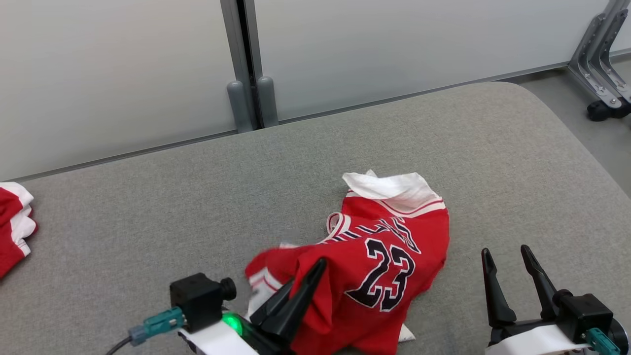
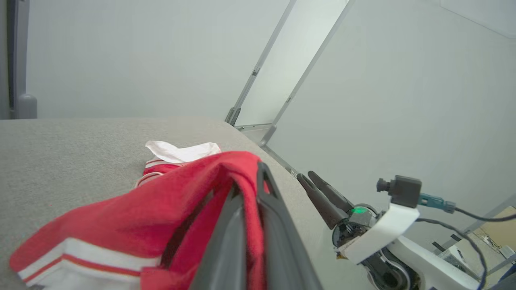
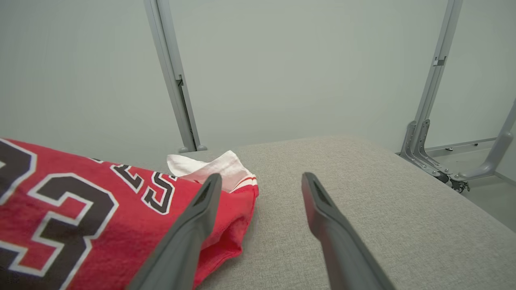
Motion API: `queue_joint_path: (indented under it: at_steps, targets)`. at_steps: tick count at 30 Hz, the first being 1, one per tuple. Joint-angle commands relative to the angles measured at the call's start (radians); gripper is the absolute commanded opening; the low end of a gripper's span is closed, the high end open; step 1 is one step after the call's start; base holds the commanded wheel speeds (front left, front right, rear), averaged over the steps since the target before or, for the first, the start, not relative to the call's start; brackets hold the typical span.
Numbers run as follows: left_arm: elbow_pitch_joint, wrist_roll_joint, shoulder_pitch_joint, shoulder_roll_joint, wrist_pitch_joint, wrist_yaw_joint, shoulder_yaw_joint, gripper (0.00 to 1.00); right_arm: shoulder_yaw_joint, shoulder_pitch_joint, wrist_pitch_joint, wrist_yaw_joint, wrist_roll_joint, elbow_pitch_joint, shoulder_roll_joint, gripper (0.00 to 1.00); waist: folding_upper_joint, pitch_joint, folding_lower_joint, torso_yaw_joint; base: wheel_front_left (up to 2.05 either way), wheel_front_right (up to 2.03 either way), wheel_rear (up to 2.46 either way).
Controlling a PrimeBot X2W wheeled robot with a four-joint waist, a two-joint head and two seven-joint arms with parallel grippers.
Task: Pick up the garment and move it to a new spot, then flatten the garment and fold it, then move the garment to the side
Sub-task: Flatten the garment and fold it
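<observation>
The garment (image 1: 379, 251) is a red jersey with white trim and a black "23", crumpled on the grey padded table (image 1: 148, 207). My left gripper (image 1: 315, 268) is shut on a raised fold of its near-left part; the left wrist view shows red cloth (image 2: 181, 209) pinched between the two dark fingers (image 2: 272, 225). My right gripper (image 1: 508, 254) stands open to the right of the garment, above bare table. In the right wrist view the garment (image 3: 80, 217) lies to the left of the open fingers (image 3: 322, 225), its edge beside the left one.
Another red and white garment (image 1: 12, 222) lies at the table's far left edge. Pale wall panels with a grey post (image 1: 246, 64) stand behind the table. A metal frame leg on castors (image 1: 604, 74) is on the floor at the back right.
</observation>
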Motion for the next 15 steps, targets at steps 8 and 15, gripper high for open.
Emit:
queue_joint_path:
  at_steps: [8,15]
  targets:
    - [0.067,-0.041,-0.082,0.083,0.028,0.072,0.171,0.00,0.026,-0.018,-0.005,0.000,0.017,0.012,-0.006,1.00,0.0000,0.021,0.0000,0.008,0.00,0.00,0.00]
    - [0.390,-0.093,-0.243,0.153,0.080,0.026,0.271,0.00,0.049,-0.058,-0.005,0.000,0.019,0.017,-0.006,1.00,0.0000,0.062,0.0000,-0.055,0.00,0.00,0.00]
